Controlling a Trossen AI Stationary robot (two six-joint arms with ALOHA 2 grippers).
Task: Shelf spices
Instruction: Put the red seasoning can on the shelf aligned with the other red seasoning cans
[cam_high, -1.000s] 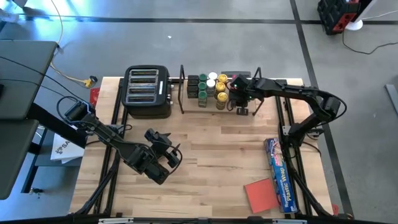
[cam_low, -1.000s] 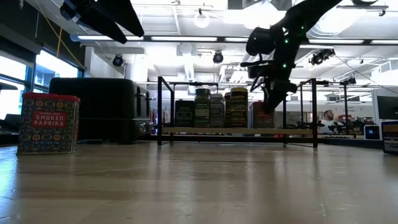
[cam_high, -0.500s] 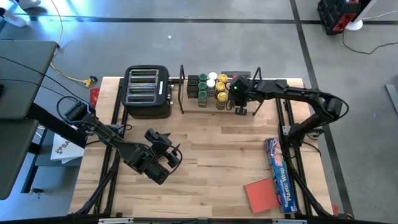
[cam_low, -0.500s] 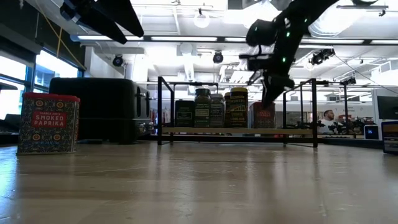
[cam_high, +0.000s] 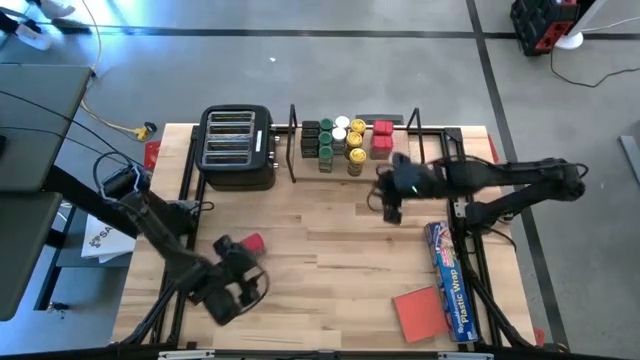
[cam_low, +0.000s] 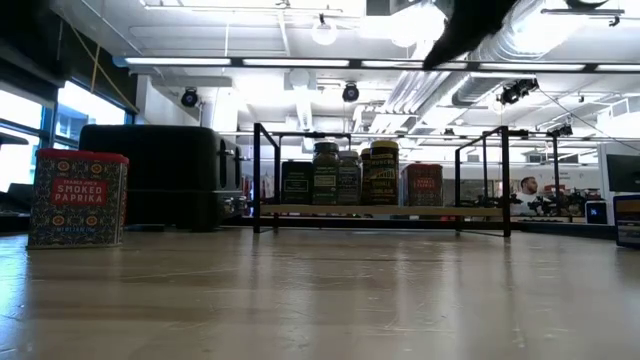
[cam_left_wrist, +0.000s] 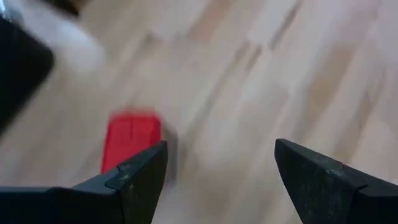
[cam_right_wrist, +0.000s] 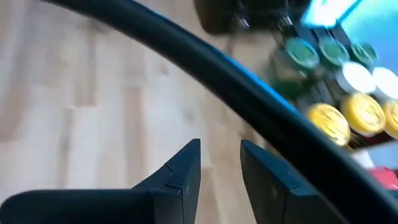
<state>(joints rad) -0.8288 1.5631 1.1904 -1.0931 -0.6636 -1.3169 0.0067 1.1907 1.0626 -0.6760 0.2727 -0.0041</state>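
While your left tool (cam_high: 228, 290) hangs with its fingers spread and empty just beside the small red square paprika tin (cam_high: 254, 243) on the pale wooden tabletop (cam_high: 330, 240), broad bare planks lie open toward the near edge. Your right tool (cam_high: 388, 205), fingers narrowly parted, sits just in front of the thin black-rod shelf (cam_high: 293, 140) holding the clustered round-lidded jars (cam_high: 340, 140). Both wrist views are blurred.
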